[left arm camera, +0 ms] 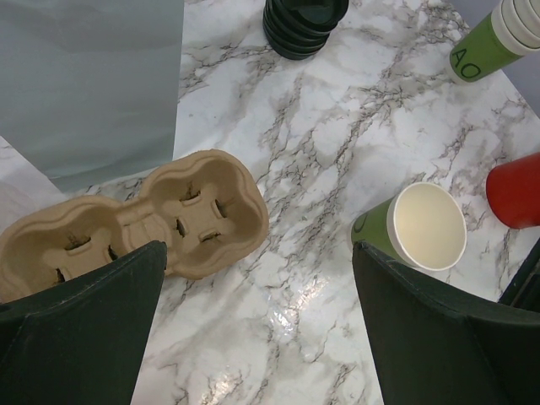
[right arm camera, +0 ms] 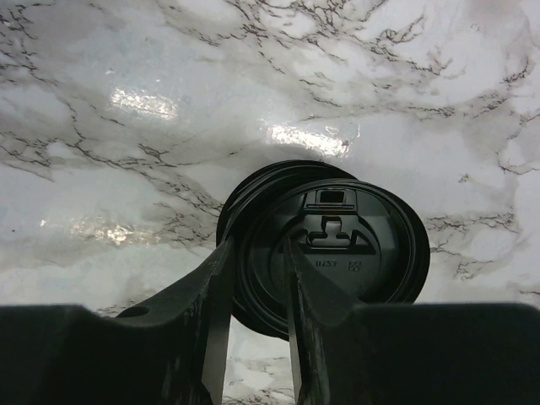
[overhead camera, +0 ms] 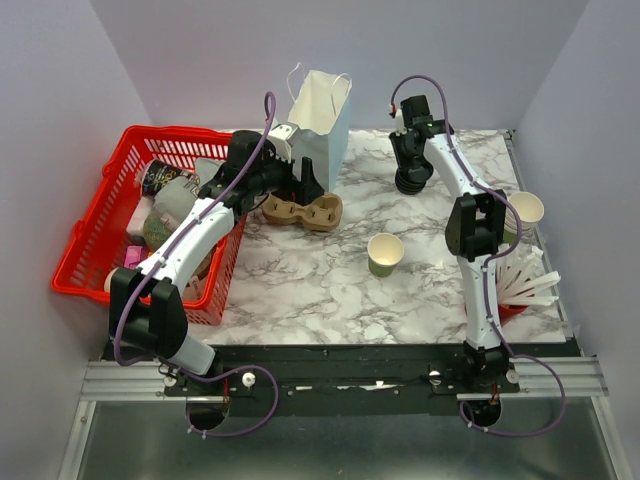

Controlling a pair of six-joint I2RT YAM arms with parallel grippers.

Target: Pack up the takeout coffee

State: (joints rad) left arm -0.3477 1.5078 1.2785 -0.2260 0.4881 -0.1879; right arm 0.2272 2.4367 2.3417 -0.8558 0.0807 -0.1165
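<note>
Black lid [right arm camera: 354, 253] rim between R fingers [right arm camera: 211, 321], grip unclear; L fingers [left arm camera: 84, 329] wide apart, cup [left arm camera: 426, 228] well away on the table

Table [overhead camera: 300, 290]: white marble top with grey veins; both arms are bolted at its near edge.
Green cup [overhead camera: 386, 254]: upright, uncovered, white inside, standing alone right of centre.
Black lids [overhead camera: 410, 187]: a dark stack far back on the right, directly under the right gripper.
Right gripper [overhead camera: 412, 172]: points down onto the lids; its jaws are hidden from above.
Left gripper [overhead camera: 308, 186]: hovers over the cup carrier.
Cup carrier [overhead camera: 305, 213]: brown moulded tray lying flat, just in front of the paper bag.
Paper bag [overhead camera: 322, 120]: white, upright, handles up.
Red basket [overhead camera: 88, 222]: at the left edge, holding packaged goods, with the left arm crossing over it.
Cup stack [overhead camera: 527, 208]: green with a white rim, partly behind the right arm.
Red cup [overhead camera: 510, 311]: white sticks fan out of it at the right edge.
</note>
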